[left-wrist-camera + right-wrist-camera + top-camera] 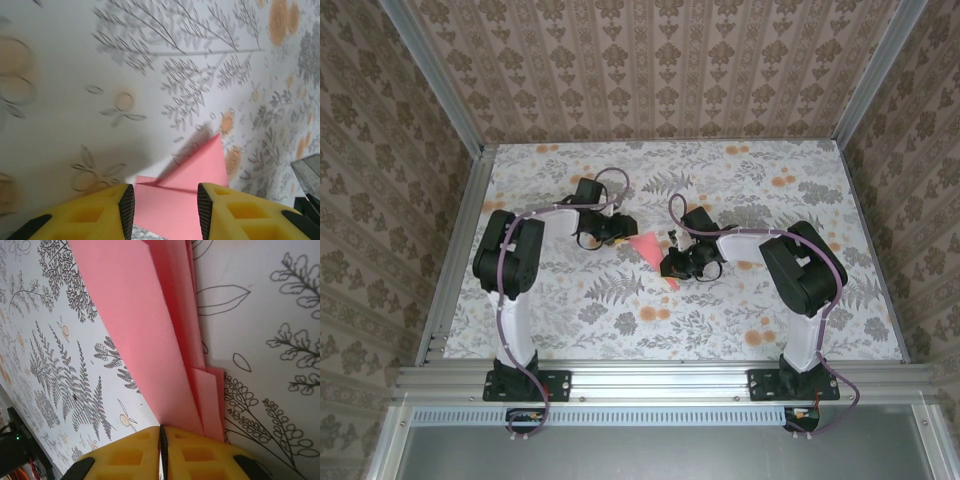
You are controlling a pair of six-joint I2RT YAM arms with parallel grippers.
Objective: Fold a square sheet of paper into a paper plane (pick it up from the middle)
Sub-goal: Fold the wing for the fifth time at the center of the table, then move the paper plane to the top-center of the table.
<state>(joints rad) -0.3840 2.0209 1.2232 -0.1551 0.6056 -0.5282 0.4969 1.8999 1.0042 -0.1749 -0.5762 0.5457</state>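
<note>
- right wrist view: your right gripper [163,434] has its yellow fingers [200,455] pressed together. the stacked folds of the salmon-pink sheet of paper [130,315] run straight into that seam, so i read it as a pinch on the creased edge.
- left wrist view: your left gripper [166,200] stands parted, one finger on each side of a folded corner of the sheet, with the paper passing between them. i cannot tell whether either pad touches it.
- top external view: the sheet lies as a narrow pointed shape between the two grippers, about the middle of the table [570,330], well away from every edge.
- risk: the paper is thin and layered. if you pull with the right while the left closes on it, the two grips can tug against each other and tear or skew the crease.
- risk: the layers at the right fingers sit stepped, not flush. a press from here could set a crooked fold and leave the plane lopsided.
- risk: closing the left from this angle may catch the top flap alone and peel the folds open.
- risk: a sideways drag could slide the whole sheet across the table rather than crease it.
</note>
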